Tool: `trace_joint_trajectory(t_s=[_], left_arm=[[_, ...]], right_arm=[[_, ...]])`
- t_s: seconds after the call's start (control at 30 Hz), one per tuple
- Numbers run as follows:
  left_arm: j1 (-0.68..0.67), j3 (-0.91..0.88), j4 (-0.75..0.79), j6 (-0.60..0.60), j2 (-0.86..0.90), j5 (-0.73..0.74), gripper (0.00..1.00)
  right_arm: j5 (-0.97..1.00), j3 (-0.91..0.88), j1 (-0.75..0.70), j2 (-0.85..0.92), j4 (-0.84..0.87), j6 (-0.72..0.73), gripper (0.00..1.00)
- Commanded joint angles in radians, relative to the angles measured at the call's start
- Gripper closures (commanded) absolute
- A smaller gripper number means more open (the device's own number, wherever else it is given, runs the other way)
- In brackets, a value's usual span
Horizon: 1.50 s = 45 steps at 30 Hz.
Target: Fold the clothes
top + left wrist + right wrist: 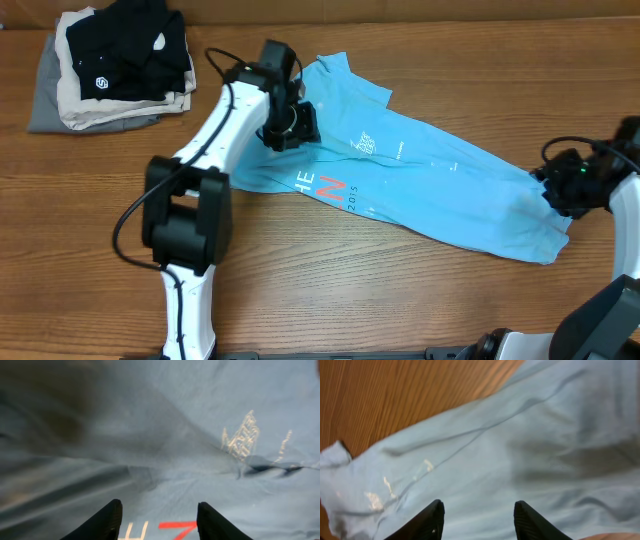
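Sky-blue T-shirt (420,180) lies spread on the wooden bench (400,310), long axis running diagonally from far left to near right. My left claw (160,510) and right claw (479,507) stand released over opposite ends.

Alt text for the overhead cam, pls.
A light-blue T-shirt with white and red lettering lies in a long diagonal band across a wooden table. The left claw is over its upper-left end and the right claw is at its lower-right end. A stack of folded garments, black on top of beige and grey, sits in the upper-left corner.
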Motion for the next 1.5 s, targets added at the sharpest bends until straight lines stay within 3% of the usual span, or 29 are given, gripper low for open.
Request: trace_joint_trajectory(t_s=[0.0, 0.17, 0.4, 1.0, 1.1, 1.2, 1.47], left_arm=[[-0.016, 0.003, 0.01, -0.056, 0.051, 0.036, 0.52], [-0.02, 0.003, 0.014, -0.067, 0.066, 0.024, 0.58], [-0.02, 0.003, 0.008, -0.09, 0.067, -0.069, 0.58], [-0.06, 0.003, 0.028, -0.089, 0.109, -0.099, 0.63], [-0.06, 0.003, 0.03, -0.089, 0.109, -0.1, 0.71], [-0.058, 0.003, 0.032, -0.087, 0.109, -0.104, 0.95], [-0.058, 0.031, 0.003, -0.062, 0.109, -0.104, 0.96]], right_arm=[[0.022, 0.015, 0.04, 0.0, 0.002, -0.003, 0.5], [0.044, 0.015, 0.056, 0.0, -0.013, -0.002, 0.49], [0.044, 0.015, 0.056, 0.0, -0.021, -0.002, 0.49], [0.044, 0.015, 0.056, 0.0, -0.023, -0.003, 0.49], [0.044, 0.015, 0.056, 0.0, -0.023, -0.003, 0.49], [0.044, 0.015, 0.056, 0.0, -0.024, -0.003, 0.5], [0.044, 0.015, 0.056, 0.0, -0.024, -0.003, 0.5]])
